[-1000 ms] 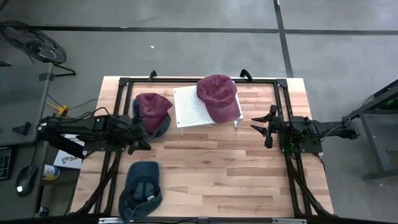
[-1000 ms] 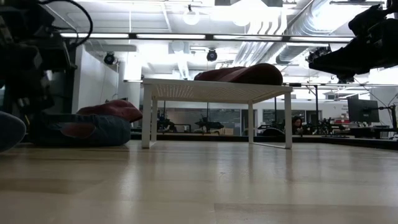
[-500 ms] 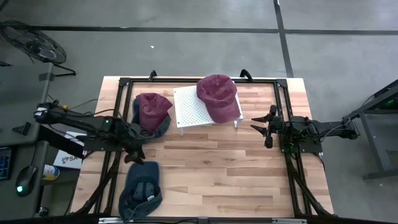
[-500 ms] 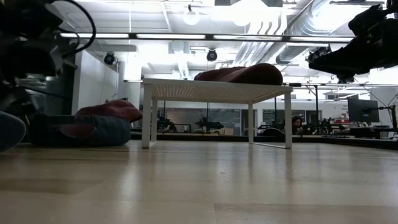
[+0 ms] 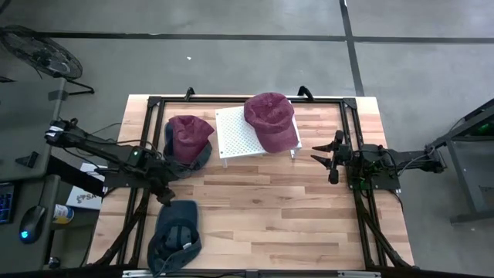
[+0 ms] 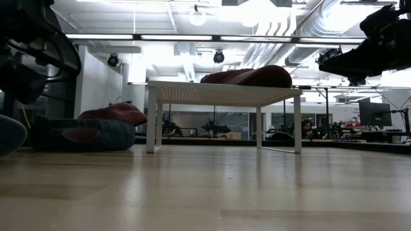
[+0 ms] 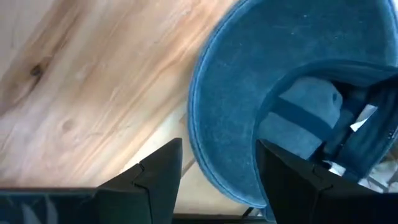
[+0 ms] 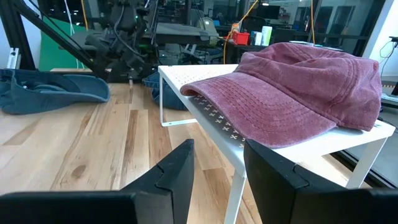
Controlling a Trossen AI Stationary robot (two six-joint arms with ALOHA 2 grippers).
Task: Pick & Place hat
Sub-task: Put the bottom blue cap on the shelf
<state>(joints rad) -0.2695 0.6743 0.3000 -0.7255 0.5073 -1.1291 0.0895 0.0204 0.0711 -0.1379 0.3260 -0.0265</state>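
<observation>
While the right arm waits over the table's right side, its right gripper (image 5: 330, 158) open and holding nothing, the left gripper (image 5: 164, 193) hangs just above the brim of the blue hat (image 5: 175, 234) at the near left of the wooden table (image 5: 293, 224). In the left wrist view its fingers (image 7: 155, 177) stand apart, one on each side of the brim's curved edge, closed on nothing. The blue hat (image 7: 292, 93) lies upside down, its inside and strap showing; its long axis runs near to far, brim toward the far side, crown toward the near edge. A maroon hat (image 5: 270, 120) rests on the white perforated stand (image 5: 235, 135) at the far middle, overhanging the stand's right edge, its brim pointing near and right. Just left of the stand, another maroon hat (image 5: 189, 133) lies on top of a second blue hat (image 5: 198, 160).
</observation>
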